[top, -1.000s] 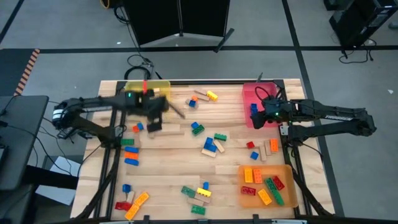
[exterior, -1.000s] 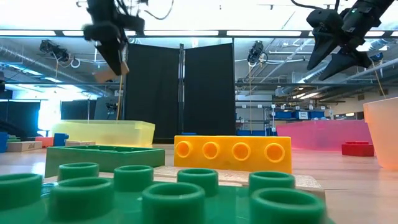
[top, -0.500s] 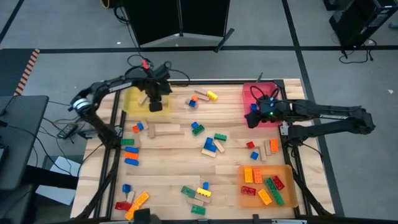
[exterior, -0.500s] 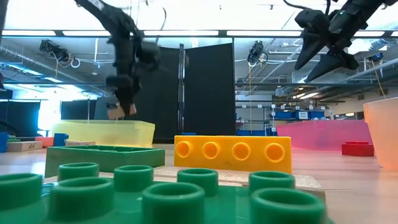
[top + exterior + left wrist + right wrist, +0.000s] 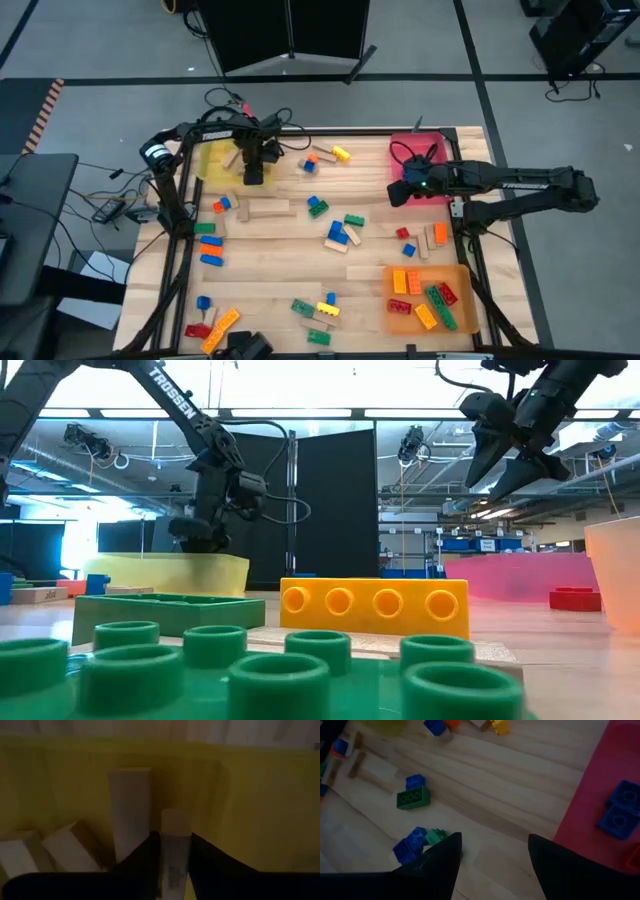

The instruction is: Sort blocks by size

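Left gripper [image 5: 175, 870] releasing a tan wooden block [image 5: 175, 847] inside the yellow tray [image 5: 212, 160] (right gripper [image 5: 492, 860] empty, open), risking jamming against blocks below.

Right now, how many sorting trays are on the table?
3. In the high view: the yellow tray at top left, the red tray at top right, and the orange tray at bottom right. None looks hidden.

Yellow tray [image 5: 214, 160] crowded: left gripper [image 5: 253, 172] plus wooden blocks [image 5: 129, 812] (lying flat); cluster of blocks mid-front.
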`<act>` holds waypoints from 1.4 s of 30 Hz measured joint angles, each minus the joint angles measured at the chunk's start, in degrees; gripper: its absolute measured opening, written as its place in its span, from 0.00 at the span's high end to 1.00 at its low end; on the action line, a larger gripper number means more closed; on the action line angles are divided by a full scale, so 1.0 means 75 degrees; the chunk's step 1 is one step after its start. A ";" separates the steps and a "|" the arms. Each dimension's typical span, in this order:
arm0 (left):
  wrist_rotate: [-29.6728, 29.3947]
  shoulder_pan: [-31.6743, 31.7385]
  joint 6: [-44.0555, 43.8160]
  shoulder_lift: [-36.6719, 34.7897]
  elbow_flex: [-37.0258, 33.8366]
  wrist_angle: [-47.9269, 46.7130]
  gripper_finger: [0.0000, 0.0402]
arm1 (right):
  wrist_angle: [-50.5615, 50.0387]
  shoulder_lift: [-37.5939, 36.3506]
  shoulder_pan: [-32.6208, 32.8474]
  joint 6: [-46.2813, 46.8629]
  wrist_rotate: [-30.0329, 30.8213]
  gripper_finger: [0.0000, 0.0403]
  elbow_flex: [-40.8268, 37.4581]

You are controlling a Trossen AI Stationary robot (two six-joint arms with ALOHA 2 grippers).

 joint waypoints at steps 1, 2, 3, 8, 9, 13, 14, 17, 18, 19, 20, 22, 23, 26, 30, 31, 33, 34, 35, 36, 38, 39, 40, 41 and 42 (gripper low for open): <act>-0.0002 -0.0001 -0.0003 0.0000 0.0000 0.0063 0.71 | 0.0008 0.0003 -0.0003 0.0037 0.0000 0.39 0.0000; -0.0003 -0.0001 -0.0008 0.0000 0.0000 0.0130 0.68 | 0.0002 0.0003 -0.0014 0.0044 0.0000 0.40 0.0000; -0.0006 -0.0001 -0.0017 0.0000 0.0000 0.0159 0.66 | 0.0005 -0.0001 -0.0032 0.0044 0.0000 0.40 0.0000; -0.0017 -0.0001 -0.0026 0.0000 0.0170 0.0005 0.63 | 0.0001 -0.0008 -0.0181 0.0036 0.0000 0.40 0.0000; -0.0017 -0.0001 -0.0038 0.0000 0.0272 -0.0075 0.63 | 0.0003 -0.0008 -0.0217 0.0033 0.0000 0.40 0.0000; -0.0017 -0.0001 -0.0113 0.0000 0.0960 -0.0690 0.62 | 0.0001 -0.0011 -0.0330 0.0026 0.0000 0.39 0.0000; -0.0017 -0.0001 -0.0218 0.0000 0.1165 -0.0844 0.62 | 0.0001 -0.0011 -0.0352 0.0025 -0.0006 0.39 0.0000; -0.0019 -0.0001 -0.0812 0.0000 0.1833 -0.1311 0.62 | -0.0006 -0.0014 -0.0367 0.0014 -0.0026 0.39 0.0000; -0.0019 -0.0001 -0.1074 0.0000 0.2051 -0.1476 0.62 | -0.0011 -0.0014 -0.0367 -0.0038 -0.0029 0.39 0.0000; -0.0019 -0.0001 -0.1375 0.0000 0.2269 -0.1670 0.62 | -0.0020 -0.0014 -0.0367 -0.0129 -0.0029 0.39 0.0000; -0.0015 -0.0006 -0.1721 0.0000 0.2469 -0.1847 0.62 | -0.0038 -0.0014 -0.0367 -0.0185 -0.0032 0.39 0.0000; -0.0018 -0.0053 -0.2535 -0.0043 0.2805 -0.2156 0.62 | -0.0146 -0.0014 -0.0367 -0.0229 -0.0076 0.40 0.0000; -0.0026 -0.0099 -0.3048 -0.0091 0.2915 -0.2259 0.63 | -0.0232 -0.0014 -0.0367 -0.0234 -0.0146 0.40 0.0000; 0.0139 -0.0300 -0.3990 -0.0429 0.3042 -0.2268 0.64 | -0.0458 -0.0014 -0.0367 -0.0403 -0.0460 0.40 0.0000; 0.0888 -0.0753 -0.4481 -0.1038 0.3042 -0.2051 0.65 | -0.0898 -0.0014 -0.0364 -0.0599 -0.0903 0.39 0.0000; 0.0976 -0.0914 -0.4697 -0.1181 0.3042 -0.1893 0.65 | -0.1000 -0.0017 -0.0359 -0.0646 -0.1007 0.39 0.0000; 0.0998 -0.1234 -0.5087 -0.1444 0.3042 -0.1692 0.65 | -0.1199 -0.0017 -0.0358 -0.0730 -0.1131 0.40 0.0000; 0.1001 -0.1401 -0.5266 -0.1553 0.3042 -0.1627 0.65 | -0.1243 -0.0017 -0.0358 -0.0759 -0.1167 0.40 0.0000; 0.1003 -0.1579 -0.5453 -0.1649 0.3042 -0.1561 0.65 | -0.1258 -0.0017 -0.0358 -0.0773 -0.1169 0.40 0.0000; 0.1003 -0.1745 -0.5635 -0.1736 0.3042 -0.1519 0.65 | -0.1264 -0.0017 -0.0358 -0.0782 -0.1169 0.40 0.0000; 0.0990 -0.2144 -0.5865 -0.1860 0.3042 -0.1538 0.65 | -0.1261 -0.0011 -0.0358 -0.0848 -0.1167 0.40 0.0000; 0.0975 -0.2354 -0.5983 -0.1911 0.3042 -0.1513 0.65 | -0.1261 -0.0006 -0.0358 -0.0946 -0.1166 0.39 0.0000; 0.0920 -0.2583 -0.6040 -0.1947 0.3042 -0.1471 0.65 | -0.1258 -0.0005 -0.0358 -0.1018 -0.1166 0.39 0.0000; 0.0776 -0.2848 -0.6131 -0.1969 0.3042 -0.1378 0.65 | -0.1243 0.0000 -0.0358 -0.1045 -0.1166 0.39 0.0000; 0.0569 -0.3123 -0.6230 -0.1979 0.3042 -0.1225 0.65 | -0.1186 0.0006 -0.0358 -0.1058 -0.1158 0.39 0.0000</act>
